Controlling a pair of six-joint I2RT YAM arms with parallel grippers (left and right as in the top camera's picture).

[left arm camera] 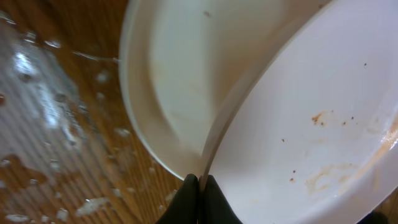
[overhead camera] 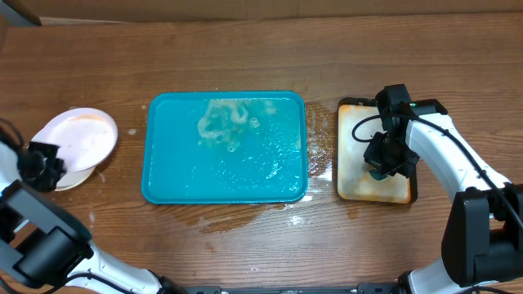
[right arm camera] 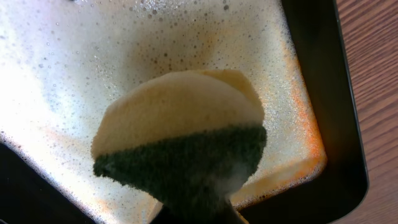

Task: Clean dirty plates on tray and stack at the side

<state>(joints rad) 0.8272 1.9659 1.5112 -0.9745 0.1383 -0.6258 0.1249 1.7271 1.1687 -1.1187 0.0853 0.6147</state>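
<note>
white arm links point(overhead camera: 445, 147), black joints point(overhead camera: 394, 101), black left hand point(left arm camera: 199, 198).

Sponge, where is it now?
The sponge is at the overhead view's right, pinched by the right gripper over the small black-rimmed tray, beside the teal tray.

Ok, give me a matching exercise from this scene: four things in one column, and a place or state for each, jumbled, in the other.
Things:
1. teal tray
2. sponge
3. plates
4. black-rimmed tray

Places or states:
A. piled at the left end of the table
B. holds foamy, orange-tinged water
C. gripped by the right gripper
D. has a foam patch, nothing else on it

Pairs: 1-D, 2-C, 3-A, 4-B.
</note>
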